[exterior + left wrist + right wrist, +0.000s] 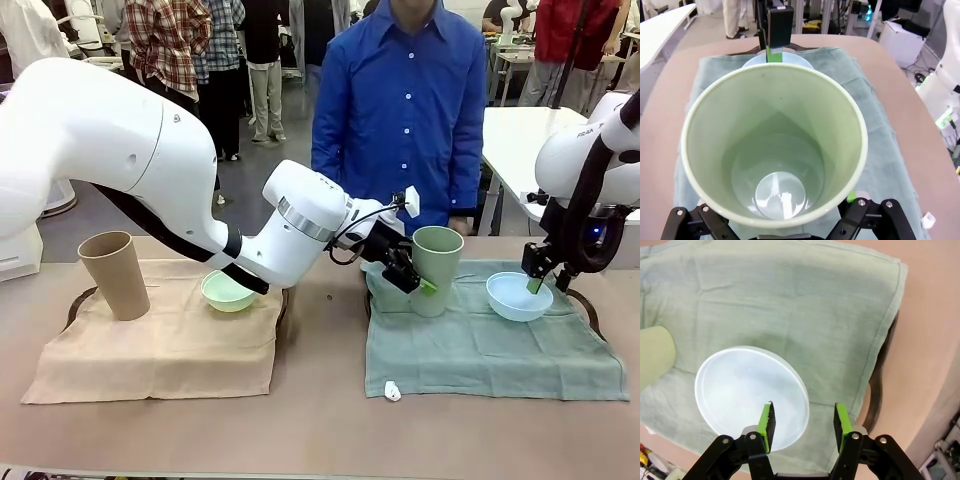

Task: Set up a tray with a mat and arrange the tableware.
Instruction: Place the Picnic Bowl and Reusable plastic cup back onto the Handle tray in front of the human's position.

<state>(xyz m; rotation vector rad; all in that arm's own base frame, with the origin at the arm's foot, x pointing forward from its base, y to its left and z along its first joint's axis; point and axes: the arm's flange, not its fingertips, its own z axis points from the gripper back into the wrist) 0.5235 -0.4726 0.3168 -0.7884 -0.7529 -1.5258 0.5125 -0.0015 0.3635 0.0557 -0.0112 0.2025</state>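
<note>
At green mat: left gripper [418, 280] spread around sage cup [437, 268]; right gripper [802, 426] spread astride blue bowl [747, 395] rim.

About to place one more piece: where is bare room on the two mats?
Free: the tan mat in front of the tan cup and mint bowl, and the green mat nearer than the sage cup and pale blue bowl. Crowded: the green mat's far edge, where both grippers sit.
</note>
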